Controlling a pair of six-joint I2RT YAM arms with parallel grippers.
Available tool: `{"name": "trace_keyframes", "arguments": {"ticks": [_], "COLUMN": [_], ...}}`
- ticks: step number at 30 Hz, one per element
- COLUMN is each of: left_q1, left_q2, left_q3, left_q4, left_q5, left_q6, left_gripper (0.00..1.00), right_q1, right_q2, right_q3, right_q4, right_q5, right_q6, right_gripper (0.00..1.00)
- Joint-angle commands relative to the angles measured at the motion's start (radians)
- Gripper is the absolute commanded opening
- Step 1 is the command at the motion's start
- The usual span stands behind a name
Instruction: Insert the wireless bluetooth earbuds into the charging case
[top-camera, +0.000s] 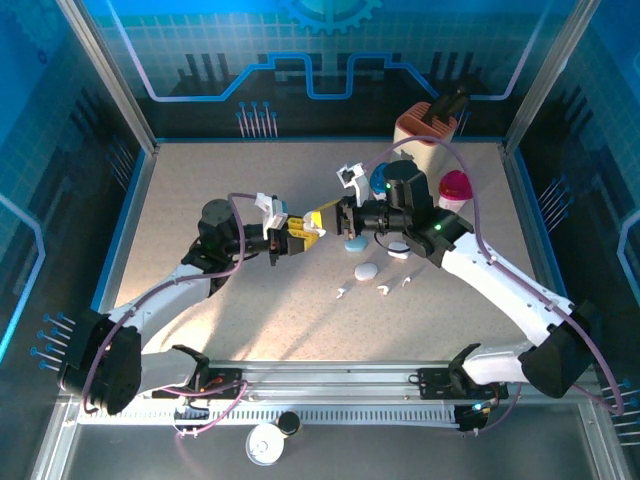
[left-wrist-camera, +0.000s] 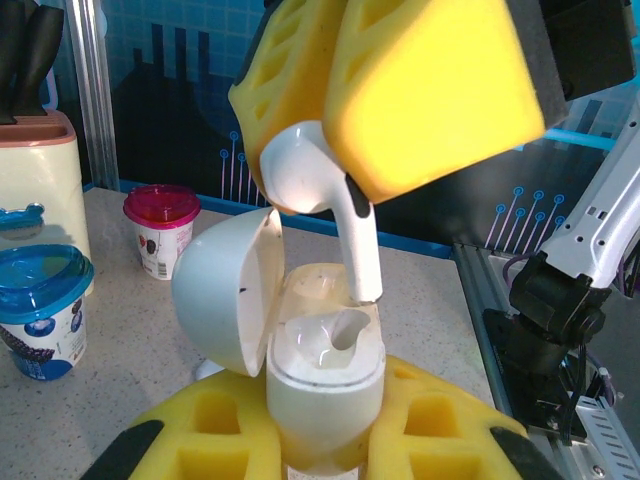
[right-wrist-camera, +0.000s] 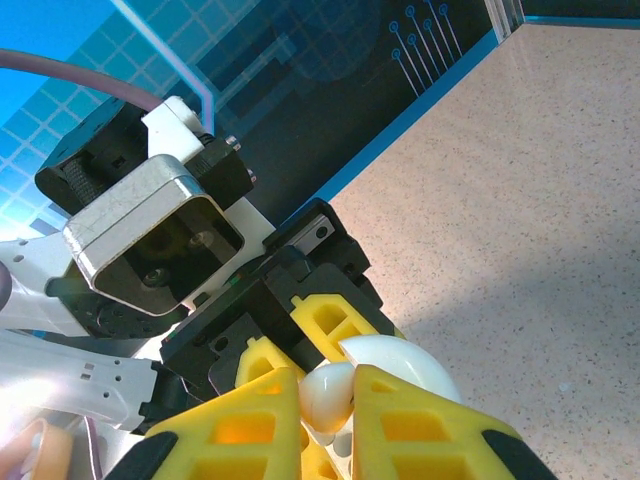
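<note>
My left gripper (top-camera: 303, 238) is shut on an open white charging case (left-wrist-camera: 325, 385), held upright, its lid (left-wrist-camera: 222, 292) swung back to the left. My right gripper (top-camera: 332, 220) is shut on a white earbud (left-wrist-camera: 318, 185), with the yellow fingers (left-wrist-camera: 430, 90) pinching its head. The earbud's stem points down, its tip just above the case's right-hand slot. In the right wrist view the earbud (right-wrist-camera: 330, 395) sits between my right gripper (right-wrist-camera: 328, 402) fingers, with the case lid (right-wrist-camera: 415, 362) beyond. Three loose earbuds (top-camera: 342, 292) (top-camera: 382, 290) (top-camera: 406, 282) lie on the table.
A white pebble case (top-camera: 367, 271), a blue one (top-camera: 355, 243) and another white one (top-camera: 398, 251) lie under the right arm. A blue-lidded tub (top-camera: 381, 180), a pink-lidded cup (top-camera: 455, 188) and a knife block (top-camera: 425, 125) stand at the back right.
</note>
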Motion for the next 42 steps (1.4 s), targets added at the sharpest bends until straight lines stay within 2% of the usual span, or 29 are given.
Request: {"name": "trace_keyframes", "arguments": {"ticks": [1, 25, 33, 35, 42], "left_q1": [-0.006, -0.007, -0.007, -0.006, -0.005], "left_q2": [0.002, 0.000, -0.004, -0.004, -0.001], "left_q3": [0.033, 0.042, 0.047, 0.044, 0.034], "left_q4": [0.027, 0.026, 0.031, 0.029, 0.038], "left_q5": [0.026, 0.024, 0.029, 0.029, 0.023], "left_q6": [-0.005, -0.022, -0.030, -0.030, -0.030], "left_gripper": [0.03, 0.04, 0.04, 0.04, 0.04], "right_q1": [0.012, 0.016, 0.034, 0.034, 0.005], "right_q2": [0.010, 0.010, 0.033, 0.029, -0.016], "right_q3": [0.000, -0.028, 0.001, 0.007, 0.004], "right_q4": [0.004, -0.045, -0.092, -0.081, -0.037], "right_q5": [0.004, 0.006, 0.029, 0.040, 0.054], "right_q6": [-0.040, -0.108, -0.136, -0.118, -0.045], "right_gripper": [0.14, 0.13, 0.22, 0.30, 0.42]}}
